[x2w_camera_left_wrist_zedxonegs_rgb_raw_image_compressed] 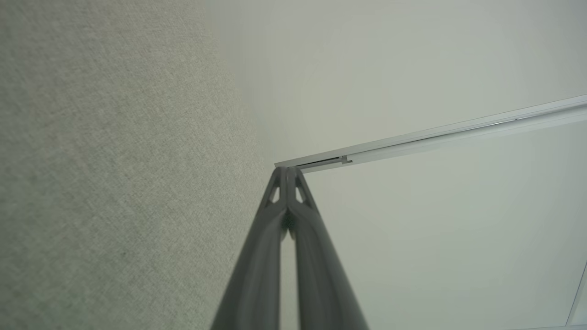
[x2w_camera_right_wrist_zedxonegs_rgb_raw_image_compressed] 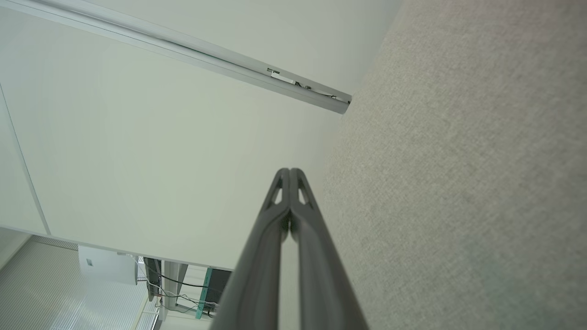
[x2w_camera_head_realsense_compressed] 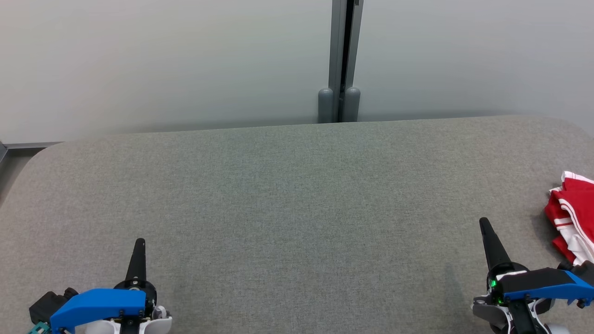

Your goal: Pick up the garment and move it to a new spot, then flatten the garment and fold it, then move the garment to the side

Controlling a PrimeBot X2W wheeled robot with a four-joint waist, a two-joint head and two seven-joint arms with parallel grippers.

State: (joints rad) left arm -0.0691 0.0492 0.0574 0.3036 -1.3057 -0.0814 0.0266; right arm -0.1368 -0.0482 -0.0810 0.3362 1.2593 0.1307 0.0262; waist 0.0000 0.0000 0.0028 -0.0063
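I have two sets of jaws over one bench [x2w_camera_head_realsense_compressed: 297,185], a broad top covered in grey fabric. My left jaws sit at the near left of the head view. Their two dark fingers [x2w_camera_head_realsense_compressed: 138,260] are pressed together right to the tips and grip nothing, and my left wrist view shows the same pair [x2w_camera_left_wrist_zedxonegs_rgb_raw_image_compressed: 257,275] meeting with no gap at the end. My right jaws sit at the near right. Their two fingers [x2w_camera_head_realsense_compressed: 493,246] are likewise shut tight and empty, as the right wrist view [x2w_camera_right_wrist_zedxonegs_rgb_raw_image_compressed: 257,275] confirms. There is one garment [x2w_camera_head_realsense_compressed: 573,213], red with white stripes. It lies folded on the bench at its far right, partly cut off by the edge of the head view. It is near my right jaws, on their outer side, and apart from the fingertips. Behind the bench stand two pale wall panels, with two grey posts [x2w_camera_head_realsense_compressed: 342,60] between them.
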